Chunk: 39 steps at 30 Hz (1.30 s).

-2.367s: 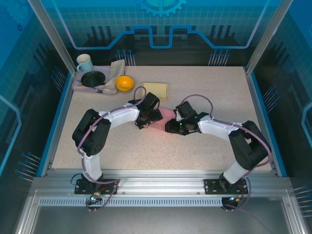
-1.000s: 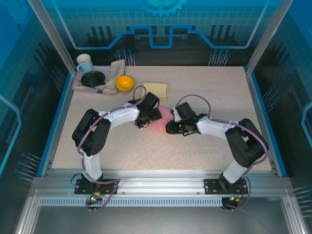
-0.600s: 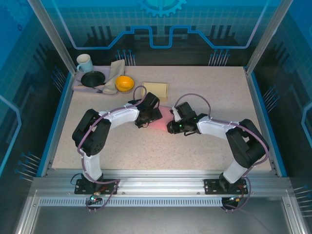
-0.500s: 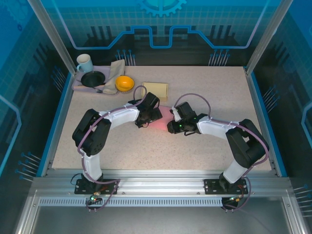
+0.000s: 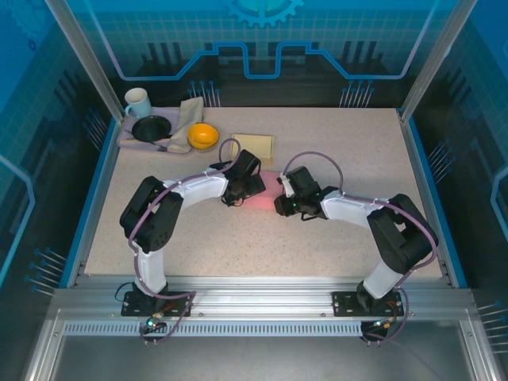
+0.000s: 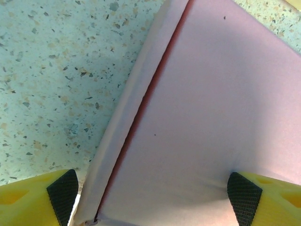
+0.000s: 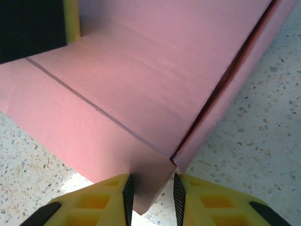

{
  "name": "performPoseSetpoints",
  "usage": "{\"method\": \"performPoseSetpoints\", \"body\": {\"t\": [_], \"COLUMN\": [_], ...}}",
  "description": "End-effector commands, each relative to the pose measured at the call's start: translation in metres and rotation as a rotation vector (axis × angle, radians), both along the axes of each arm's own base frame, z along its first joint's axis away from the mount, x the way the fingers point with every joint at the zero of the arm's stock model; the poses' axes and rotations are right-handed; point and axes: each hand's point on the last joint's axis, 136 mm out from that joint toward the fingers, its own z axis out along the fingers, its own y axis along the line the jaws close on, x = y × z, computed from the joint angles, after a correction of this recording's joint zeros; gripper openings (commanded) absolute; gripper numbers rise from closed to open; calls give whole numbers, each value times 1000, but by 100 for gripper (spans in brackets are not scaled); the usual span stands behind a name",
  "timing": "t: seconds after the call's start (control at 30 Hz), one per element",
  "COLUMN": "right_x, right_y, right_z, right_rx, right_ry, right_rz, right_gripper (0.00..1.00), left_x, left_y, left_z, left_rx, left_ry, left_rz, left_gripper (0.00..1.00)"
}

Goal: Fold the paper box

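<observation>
Right wrist view: the right pincer [image 7: 150,190] is nearly closed, nipping the near corner of the pink paper box [image 7: 141,84], probably to steady it while a flap is turned. On the box's other side the left pincer [image 6: 153,193] stands wide, one pad pressing the panel and the other just beside its folded edge on the speckled worktop [image 6: 47,70], clamping nothing. Beyond the box lies a flat yellow card sheet [image 5: 254,148]. I can read no label or writing.

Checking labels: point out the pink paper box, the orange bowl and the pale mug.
pink paper box [image 7: 141,84], right wrist view, its upper panel.
orange bowl [image 5: 202,136], top view, its inside.
pale mug [image 5: 136,103], top view, its body.
</observation>
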Motion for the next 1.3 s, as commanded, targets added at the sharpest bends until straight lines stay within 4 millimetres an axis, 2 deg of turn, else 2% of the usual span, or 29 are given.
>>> {"method": "performPoseSetpoints", "body": {"t": [0.0,0.23,0.6,0.97,1.17,1.27], "right_x": [-2,-2,-1,10,7,1], "right_y": [-15,-16,-25,-23,-5,5], "right_z": [-17,-22,-31,-5,30,40], "right_rx": [-77,-100,-117,-8,72,87], "right_ry": [8,2,8,-7,-30,-39], "right_rz": [-21,-21,-34,-59,-26,-9], "right_gripper": [29,30,30,33,33,33], "left_x": [-48,-44,-50,-49,-49,-48], "left_y": [29,16,34,39,40,39], "left_z": [-60,-60,-85,-88,-88,-87], "left_rx": [126,56,108,103,106,109], "left_ry": [239,244,294,314,318,319], "left_rz": [10,37,68,75,72,70], "left_gripper": [86,84,81,81,81,81]}}
